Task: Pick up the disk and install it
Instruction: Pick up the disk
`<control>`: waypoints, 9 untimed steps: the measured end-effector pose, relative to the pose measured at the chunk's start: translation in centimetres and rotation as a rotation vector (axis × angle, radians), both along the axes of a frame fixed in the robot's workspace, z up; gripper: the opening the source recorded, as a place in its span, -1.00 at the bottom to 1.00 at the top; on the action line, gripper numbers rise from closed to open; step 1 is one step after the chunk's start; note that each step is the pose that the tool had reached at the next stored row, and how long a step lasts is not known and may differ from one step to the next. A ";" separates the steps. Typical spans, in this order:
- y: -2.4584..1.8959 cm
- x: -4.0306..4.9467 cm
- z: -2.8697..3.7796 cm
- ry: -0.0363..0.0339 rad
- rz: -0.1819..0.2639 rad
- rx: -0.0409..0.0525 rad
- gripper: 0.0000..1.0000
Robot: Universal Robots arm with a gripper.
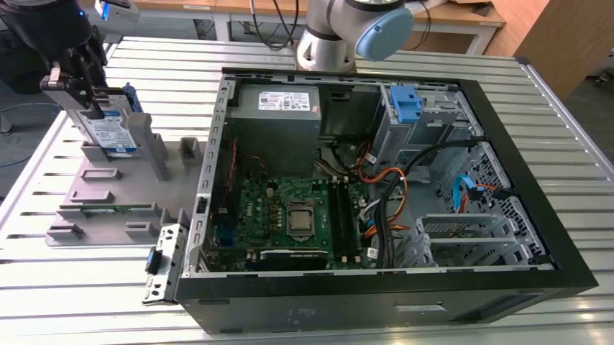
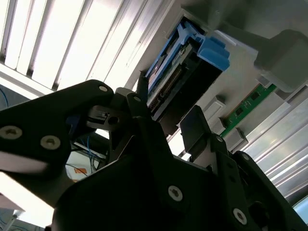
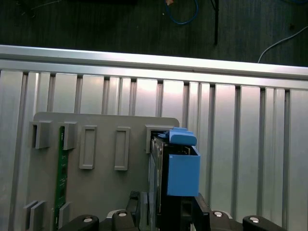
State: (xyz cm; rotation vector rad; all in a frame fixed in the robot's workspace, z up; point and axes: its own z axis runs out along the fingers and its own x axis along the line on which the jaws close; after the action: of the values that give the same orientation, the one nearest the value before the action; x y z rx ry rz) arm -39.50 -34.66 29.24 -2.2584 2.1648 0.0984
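The disk (image 1: pixel 108 129) stands on edge in a slot of the grey holder plate (image 1: pixel 106 194) at the exterior view's left, its white-and-blue label facing the camera. My gripper (image 1: pixel 85 100) sits directly over its upper end. In both wrist views the disk (image 2: pixel 178 72) (image 3: pixel 179 171) with its blue carrier lies between the two sides of my gripper (image 2: pixel 168 113) (image 3: pixel 168 209). Whether the gripper presses on it does not show. The disk's lower end is still at the holder's slot.
An open computer case (image 1: pixel 537 280) fills the middle and right, with a motherboard (image 1: pixel 287 215), a power supply (image 1: pixel 278 100), cables and a blue bracket (image 1: pixel 408 104) in the drive bay. A green memory stick (image 3: pixel 61 168) stands in the holder. The arm's base (image 1: pixel 336 36) is behind the case.
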 end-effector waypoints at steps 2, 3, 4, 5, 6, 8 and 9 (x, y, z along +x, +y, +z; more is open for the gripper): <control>0.00 0.00 0.00 0.0000 0.000 0.0000 0.07; 0.00 0.00 0.01 -0.0001 0.000 0.0001 0.07; 0.00 0.00 0.10 -0.0001 0.000 0.0001 0.07; 0.00 0.00 0.24 -0.0002 0.000 0.0001 0.07; 0.00 0.00 0.44 0.0000 0.000 0.0000 0.07; 0.00 0.00 0.72 0.0000 0.000 0.0000 0.07; 0.00 0.00 0.81 0.0000 0.000 0.0000 0.07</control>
State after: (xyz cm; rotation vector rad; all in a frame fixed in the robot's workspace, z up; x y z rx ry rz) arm -39.50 -34.66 30.04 -2.2583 2.1649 0.0984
